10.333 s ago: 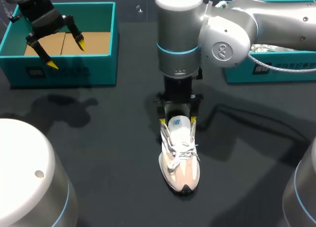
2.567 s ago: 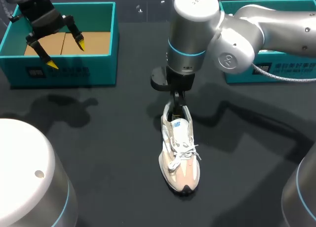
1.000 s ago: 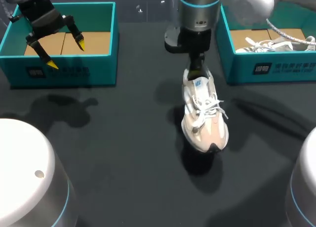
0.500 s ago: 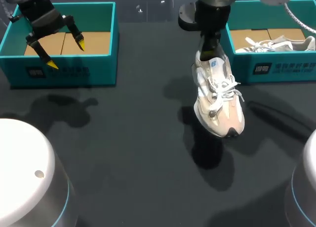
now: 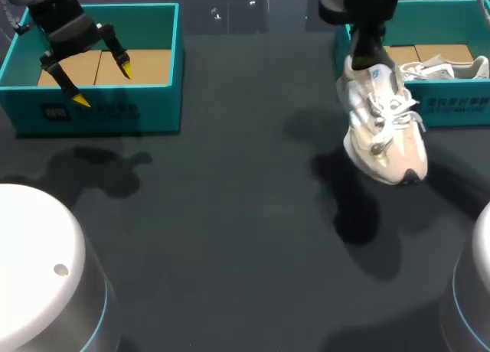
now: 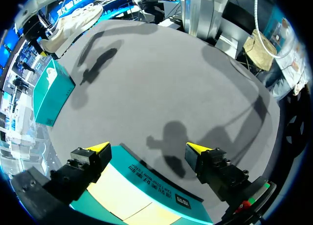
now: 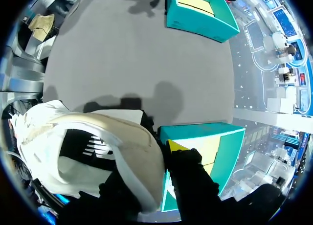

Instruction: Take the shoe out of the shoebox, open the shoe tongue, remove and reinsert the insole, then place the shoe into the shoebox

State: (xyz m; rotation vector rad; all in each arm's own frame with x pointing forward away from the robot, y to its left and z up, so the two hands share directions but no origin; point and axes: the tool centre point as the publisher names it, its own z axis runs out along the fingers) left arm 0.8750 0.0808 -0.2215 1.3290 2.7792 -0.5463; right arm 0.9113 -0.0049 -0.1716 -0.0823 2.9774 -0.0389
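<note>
Two fingers of the right gripper (image 5: 366, 60) are closed on the heel of the shoe (image 5: 383, 130). In the right wrist view only one yellow tip (image 7: 174, 146) shows, pressed against the outside of the heel collar; the other is hidden by the shoe (image 7: 88, 146). The shoe is white and cream with white laces. It hangs from that grip toe-down and clear of the table (image 5: 230, 214), its shadow lying apart from it on the dark surface. It hangs just in front of the near left corner of the right shoebox (image 5: 459, 107), a teal box at the table's far right. From the wrist, that box (image 7: 200, 131) lies just beyond the heel, under the gripper. A second shoe (image 5: 448, 65) lies inside it on the brown cardboard floor.

The left gripper (image 5: 102, 82) hangs well apart from all this, at the table's far left. Its two yellow-tipped fingers are spread wide with nothing between them. It sits above the left shoebox (image 5: 99, 111), also teal, whose cardboard floor shows behind the fingers. In the left wrist view the gripper (image 6: 147, 147) hovers over the near wall of this box (image 6: 142, 178). Far across the table, the lifted shoe (image 6: 73, 22) shows in the same view. The right wrist view shows the left shoebox (image 7: 198, 10) at the table's far side.
</note>
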